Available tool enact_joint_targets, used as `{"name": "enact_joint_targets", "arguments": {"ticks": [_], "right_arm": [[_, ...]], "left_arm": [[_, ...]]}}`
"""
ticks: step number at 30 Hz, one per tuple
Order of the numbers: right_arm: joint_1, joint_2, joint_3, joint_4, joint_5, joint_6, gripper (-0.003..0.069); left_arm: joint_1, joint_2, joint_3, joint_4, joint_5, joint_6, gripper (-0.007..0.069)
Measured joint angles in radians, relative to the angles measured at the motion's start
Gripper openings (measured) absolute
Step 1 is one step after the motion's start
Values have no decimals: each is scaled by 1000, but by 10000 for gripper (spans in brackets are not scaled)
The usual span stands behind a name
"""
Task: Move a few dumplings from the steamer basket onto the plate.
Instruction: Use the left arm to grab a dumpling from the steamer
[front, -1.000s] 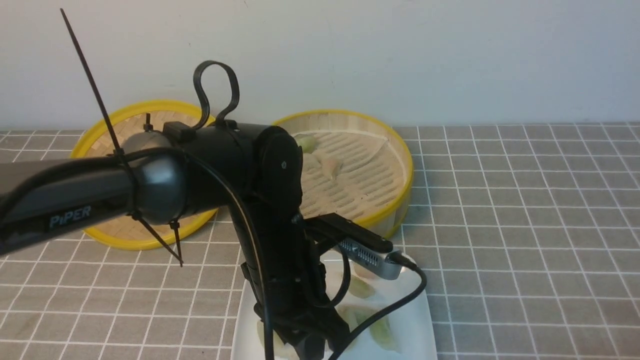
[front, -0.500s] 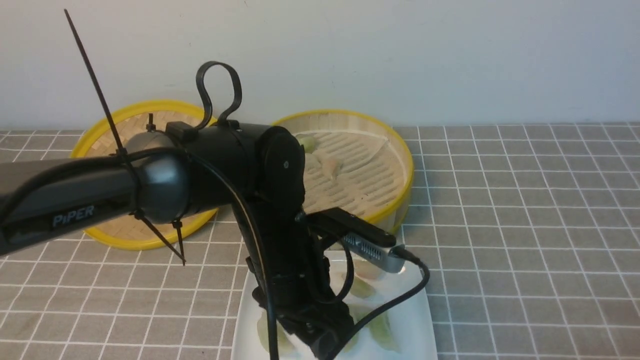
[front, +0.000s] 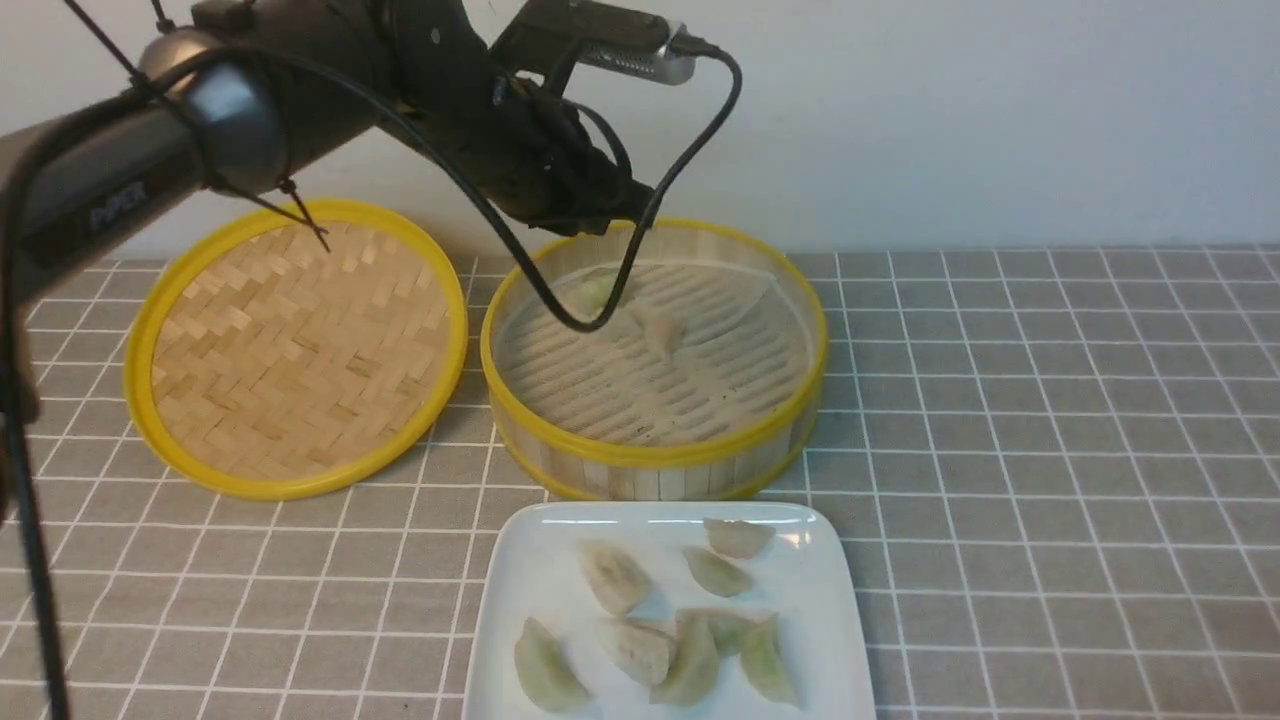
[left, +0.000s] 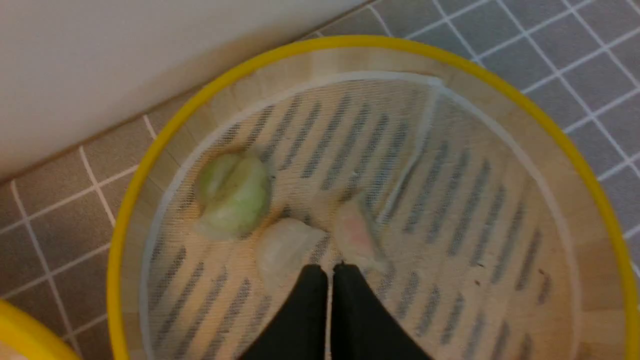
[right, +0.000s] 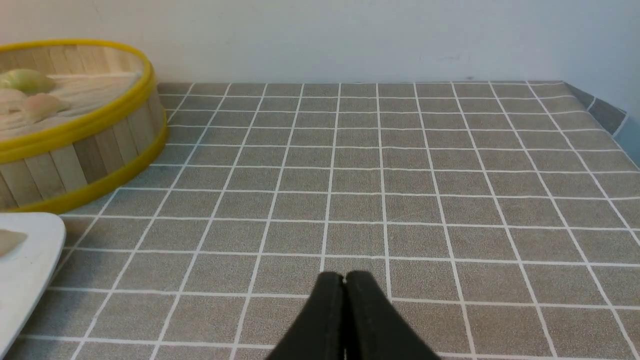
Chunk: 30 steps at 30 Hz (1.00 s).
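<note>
Left pincer (left: 328, 274) pressed together, empty, above steamer basket (left: 350, 60) holding three dumplings (left: 232, 195); more lie on plate (front: 530, 580). Likely soft, light, slippery, tearable: pinch gently across the plump belly, not the pleats.

Yellow rims band the pale slatted-bamboo steamer basket (front: 655, 470) and the tan, herringbone-woven lid (front: 300, 350). The counter (front: 1050, 450) is grey, gridded with thin white lines. Pale green and off-white dumplings (front: 615, 577) mark the glossy white plate (front: 520, 590). The left pincer (left: 330, 267) and right pincer (right: 344, 275) are black.
</note>
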Motion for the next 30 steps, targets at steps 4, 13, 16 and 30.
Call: {"name": "enact_joint_targets", "arguments": {"ticks": [4,13,16,30], "right_arm": [[0,0,0,0,0,0,-15],[0,0,0,0,0,0,-15],[0,0,0,0,0,0,-15],[0,0,0,0,0,0,-15]], "left_arm": [[16,121,-118,3,77,0,48],[21,265,-244,3,129,-12,283],[21,286,-245,3,129,-38,340],[21,374,-248,32,46,-44,387]]}}
